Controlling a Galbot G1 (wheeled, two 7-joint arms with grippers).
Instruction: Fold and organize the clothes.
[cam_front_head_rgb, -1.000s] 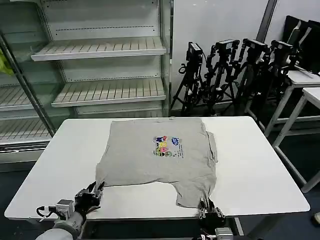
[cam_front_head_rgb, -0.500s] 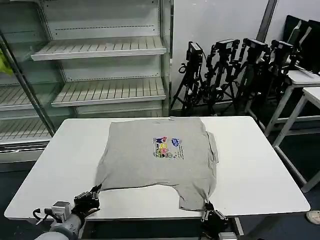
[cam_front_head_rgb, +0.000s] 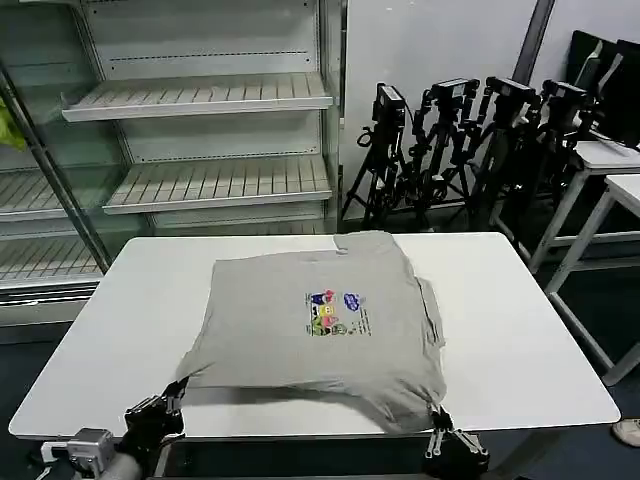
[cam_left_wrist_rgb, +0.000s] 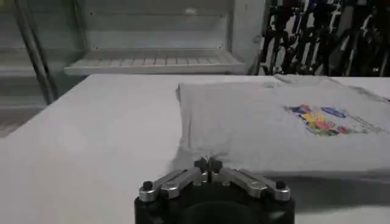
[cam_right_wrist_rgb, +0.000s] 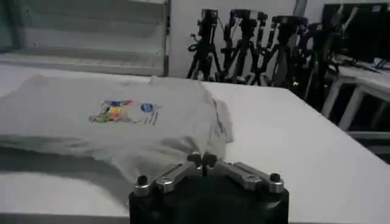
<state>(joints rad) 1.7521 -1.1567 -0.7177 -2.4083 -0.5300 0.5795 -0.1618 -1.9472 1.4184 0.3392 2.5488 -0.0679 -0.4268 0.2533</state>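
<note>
Over the last second both grippers had drawn back toward the robot, and the T-shirt (cam_front_head_rgb: 320, 320) came with them. The left gripper (cam_front_head_rgb: 172, 398), which had sat beside the near-left hem corner, now lay at the near edge of the white table (cam_front_head_rgb: 520, 330), its fingers closed together on that corner. The right gripper (cam_front_head_rgb: 436, 420) was pinched on the near-right corner in the same way, just past the table edge. The shirt's near side edge, notched at the sleeve a second earlier, was now pulled straighter and hung slightly raised, throwing a shadow on the tabletop beneath it. The shirt's far side edge had slid nearer too, leaving bare table at the far side.

I read this as the lift at the start of the first fold, so the folding itself had begun. The printed graphic (cam_front_head_rgb: 335, 312) faced up, a little right of centre, and the collar lay along that side.

Empty shelving (cam_front_head_rgb: 200, 180) stood far left and a row of tripods (cam_front_head_rgb: 470, 140) far right, both well apart from the work. Nothing on the table blocked the cloth. The grip on the right corner looked secure, though fabric hid the fingertips there.
</note>
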